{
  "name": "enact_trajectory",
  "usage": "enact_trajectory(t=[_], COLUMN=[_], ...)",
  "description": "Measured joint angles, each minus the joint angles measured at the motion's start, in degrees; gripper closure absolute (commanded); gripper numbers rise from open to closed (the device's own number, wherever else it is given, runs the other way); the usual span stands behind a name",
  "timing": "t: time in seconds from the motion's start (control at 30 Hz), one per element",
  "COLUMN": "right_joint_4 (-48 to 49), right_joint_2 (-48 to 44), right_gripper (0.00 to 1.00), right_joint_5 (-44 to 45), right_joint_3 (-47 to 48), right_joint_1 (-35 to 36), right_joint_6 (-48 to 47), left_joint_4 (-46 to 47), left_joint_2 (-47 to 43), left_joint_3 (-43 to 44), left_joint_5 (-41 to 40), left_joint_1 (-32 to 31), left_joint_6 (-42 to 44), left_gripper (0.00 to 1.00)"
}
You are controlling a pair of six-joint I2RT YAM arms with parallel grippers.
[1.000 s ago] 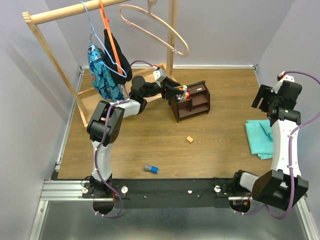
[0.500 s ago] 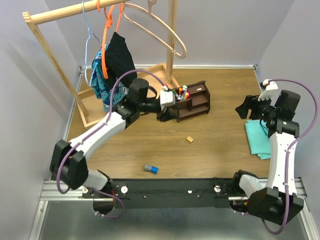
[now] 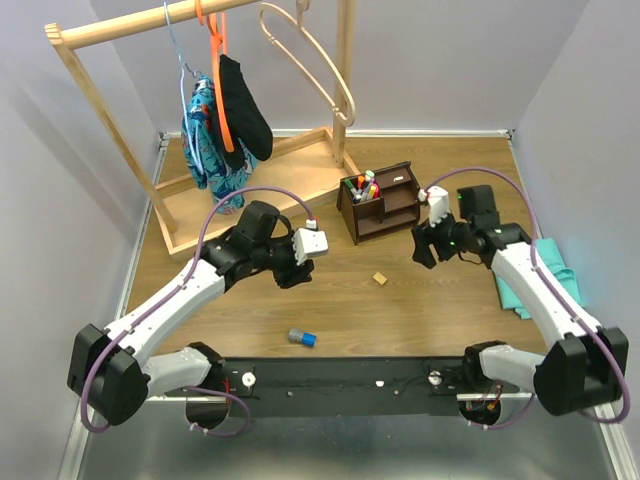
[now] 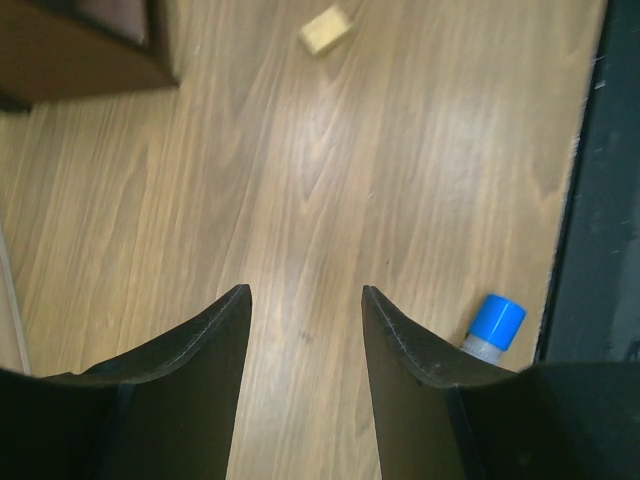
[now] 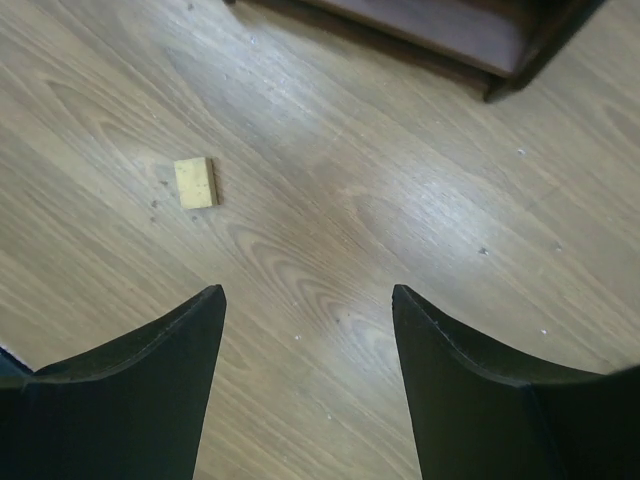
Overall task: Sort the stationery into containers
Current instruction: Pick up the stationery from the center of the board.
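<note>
The small dark brown wooden desk organiser (image 3: 385,208) stands just above the middle of the overhead view, thin white markers with coloured caps (image 3: 365,187) upright in its left compartment; the tiny tan cube (image 3: 380,279) lies on the wooden table (image 3: 450,310) below it, near centre; the short grey-blue cylinder (image 3: 302,338) lies lower left, by the front edge; the left gripper (image 4: 305,295) hangs left of the cube, fingers part open, holding nothing; the right gripper (image 5: 308,295) hangs right of it, open wider and empty.
</note>
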Motion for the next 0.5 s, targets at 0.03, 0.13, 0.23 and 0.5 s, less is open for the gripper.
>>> enact_trajectory(t=[0.03, 0.13, 0.23, 0.5], right_joint_4=[0.28, 2.40, 4.50, 7.43], right_joint_2=[0.79, 3.72, 7.52, 15.76], right_gripper=[0.25, 0.25, 0.25, 0.33], right_joint_5=[0.90, 6.21, 11.13, 19.04], right_joint_3=[0.00, 0.00, 0.15, 0.59], right_joint_1=[0.72, 6.36, 12.63, 20.31], right_joint_6=[0.22, 2.14, 5.55, 13.75], left_joint_4=[-0.79, -1.55, -0.55, 4.50], left_joint_2=[0.13, 0.92, 1.44, 3.13], left_joint_3=[0.02, -0.04, -0.83, -1.49], left_joint_5=[-1.97, -5.92, -8.90, -10.51], left_joint_1=[0.00, 0.04, 0.11, 3.80], left_joint_6=[-0.22, -1.44, -4.37, -11.47], left_gripper=[0.43, 0.43, 0.44, 0.44])
